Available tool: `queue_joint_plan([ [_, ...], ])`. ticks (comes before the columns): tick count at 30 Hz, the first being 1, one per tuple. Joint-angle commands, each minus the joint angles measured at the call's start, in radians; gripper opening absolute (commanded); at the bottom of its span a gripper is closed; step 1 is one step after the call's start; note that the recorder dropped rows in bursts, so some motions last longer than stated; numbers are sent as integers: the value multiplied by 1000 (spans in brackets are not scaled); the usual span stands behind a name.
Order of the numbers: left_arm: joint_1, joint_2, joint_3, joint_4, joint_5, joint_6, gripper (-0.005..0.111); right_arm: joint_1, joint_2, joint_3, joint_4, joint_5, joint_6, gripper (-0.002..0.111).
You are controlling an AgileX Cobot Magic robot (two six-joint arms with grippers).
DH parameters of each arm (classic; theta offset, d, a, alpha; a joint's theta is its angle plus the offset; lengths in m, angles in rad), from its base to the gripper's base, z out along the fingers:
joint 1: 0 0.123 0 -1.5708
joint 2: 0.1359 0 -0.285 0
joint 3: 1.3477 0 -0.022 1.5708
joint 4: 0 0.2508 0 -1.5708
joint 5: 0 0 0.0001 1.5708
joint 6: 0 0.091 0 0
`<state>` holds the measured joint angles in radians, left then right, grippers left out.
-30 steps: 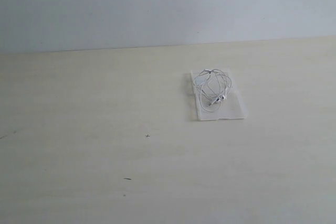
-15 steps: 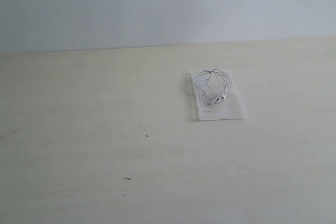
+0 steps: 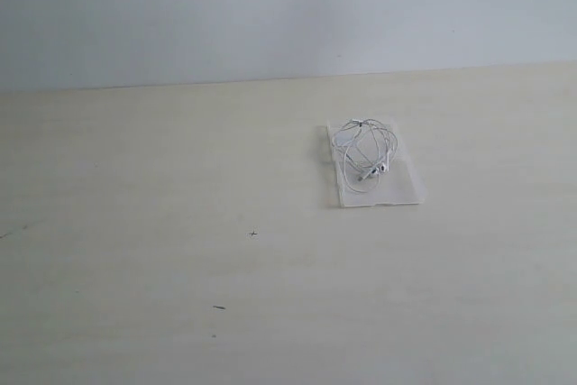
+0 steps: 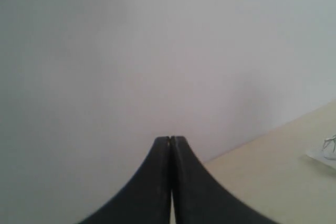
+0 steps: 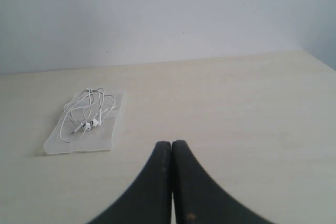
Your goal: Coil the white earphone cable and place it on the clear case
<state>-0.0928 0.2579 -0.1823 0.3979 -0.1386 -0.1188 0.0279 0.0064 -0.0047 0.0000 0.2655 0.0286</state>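
The white earphone cable (image 3: 364, 149) lies in a loose coil on top of the clear case (image 3: 401, 188), right of the table's middle in the exterior view; both earbuds rest together near the coil's near side. The right wrist view shows the same cable (image 5: 87, 110) on the case (image 5: 97, 139), well away from my right gripper (image 5: 171, 144), whose black jaws are pressed together with nothing in them. My left gripper (image 4: 170, 140) is also shut and empty, raised and facing the wall; an edge of the case (image 4: 321, 157) with a bit of cable (image 4: 331, 144) shows at that view's border. Neither gripper appears in the exterior view.
The pale wooden table (image 3: 180, 223) carries a few small dark specks (image 3: 253, 233) at front left. A plain white wall (image 3: 270, 6) stands behind the table's far edge.
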Motion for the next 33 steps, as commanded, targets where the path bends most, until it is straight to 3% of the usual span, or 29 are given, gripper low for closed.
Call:
queue_joint_plan([
  [1,3,-2,-3,-419,90,365,0,-4,-6,5,0,-6,-2,1],
  [6,3,-4,57,-520,122,372,0,-4,-6,5,0,-6,-2,1],
  [11,4,-117,147,-611,170,354,0,-4,-6,5,0,-6,-2,1],
  [18,4,-256,182,-611,318,199,0,-4,-6,5,0,-6,-2,1],
  [24,4,-258,182,-594,474,137,0,-4,-6,5,0,-6,-2,1],
  [33,57,-258,182,-558,502,141,0,-4,-6,5,0,-6,-2,1],
])
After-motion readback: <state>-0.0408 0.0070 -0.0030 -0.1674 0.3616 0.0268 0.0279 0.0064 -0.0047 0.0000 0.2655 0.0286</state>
